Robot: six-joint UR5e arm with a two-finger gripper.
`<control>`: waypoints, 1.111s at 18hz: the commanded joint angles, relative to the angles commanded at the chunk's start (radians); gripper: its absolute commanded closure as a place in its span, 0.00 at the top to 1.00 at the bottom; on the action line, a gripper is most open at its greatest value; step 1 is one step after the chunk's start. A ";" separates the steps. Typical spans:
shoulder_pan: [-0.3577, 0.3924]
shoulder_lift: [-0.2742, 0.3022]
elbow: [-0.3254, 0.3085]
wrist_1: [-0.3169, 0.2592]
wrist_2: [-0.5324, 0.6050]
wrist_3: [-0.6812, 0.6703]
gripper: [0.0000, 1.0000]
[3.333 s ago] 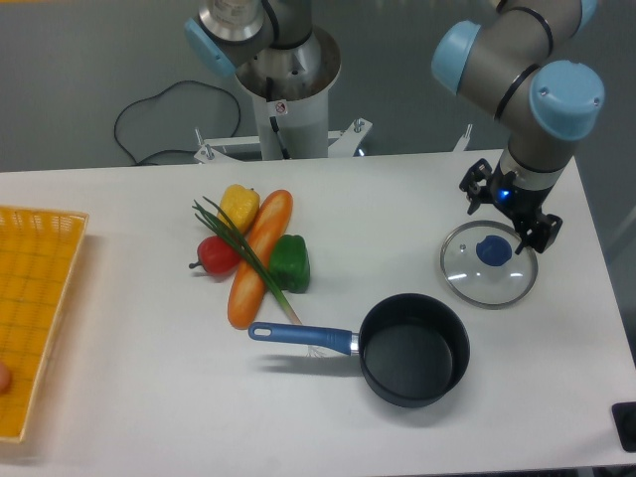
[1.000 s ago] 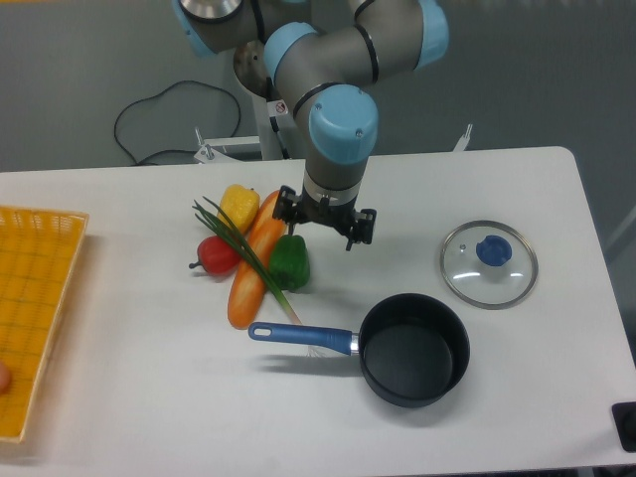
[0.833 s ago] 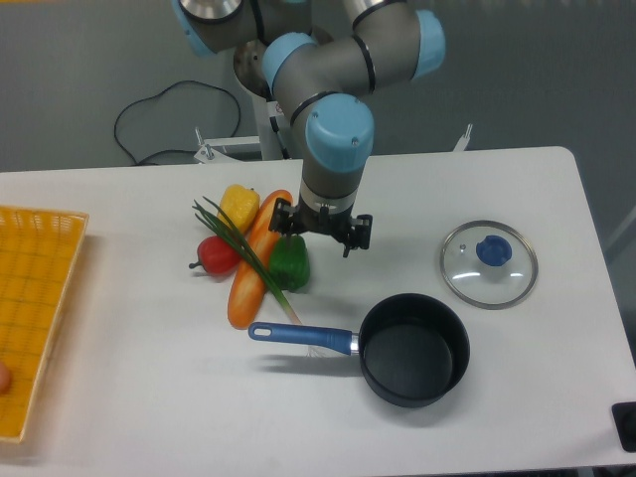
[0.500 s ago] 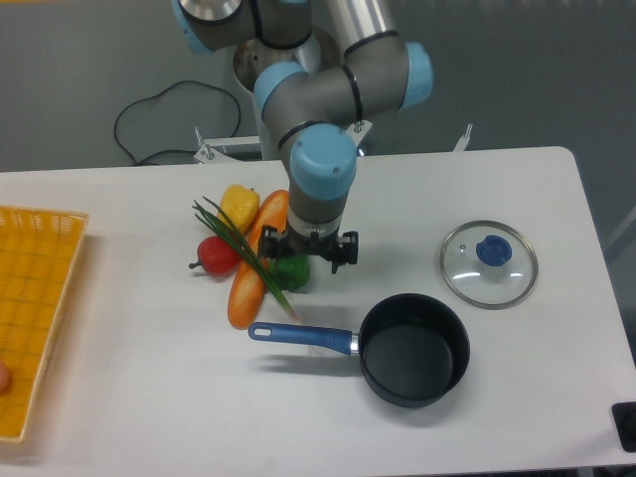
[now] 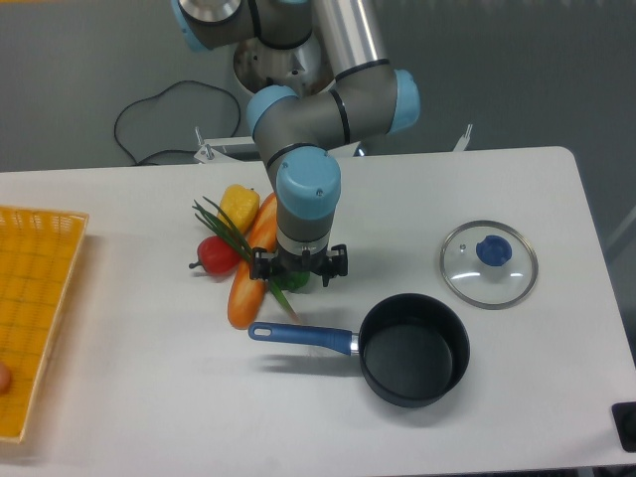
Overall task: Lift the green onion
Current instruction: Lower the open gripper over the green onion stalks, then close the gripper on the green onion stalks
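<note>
Onion (image 5: pixel 238 243) lies on the table (image 5: pixel 477 184) in the vegetable cluster, draped diagonally over the carrot (image 5: pixel 253 260) — dark leaves splayed at upper left near the yellow pepper (image 5: pixel 238 204), stalk running down-right toward the pan handle (image 5: pixel 298 336), where the pale tip shows just above the blue grip. Red pepper (image 5: pixel 216 255) sits to its left; the green pepper (image 5: pixel 294 277) is mostly hidden under the arm.

Gripper (image 5: pixel 298 266) hangs over the lower half of the stalk, fingers spread wide, nothing between them. We cannot tell its height above the vegetables from this one view.

We judge the key relation thus: the stalk's long axis runs upper-left to lower-right, and the open fingers stand on a roughly left-right line — so they would straddle it obliquely. The stalk passes under the gripper's image-left side rather than its middle; a small shift that way seems needed before closing. Thin stalk resting on the carrot — a low pinch risks catching the carrot too.
</note>
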 joint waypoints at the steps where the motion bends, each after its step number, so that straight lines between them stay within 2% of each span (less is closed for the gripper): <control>1: -0.002 -0.005 0.000 0.012 0.002 -0.008 1.00; 13: -0.009 -0.049 0.008 0.084 0.000 -0.069 1.00; 17: -0.009 -0.069 0.002 0.139 0.000 -0.077 1.00; 20: -0.009 -0.071 -0.002 0.146 -0.002 -0.078 1.00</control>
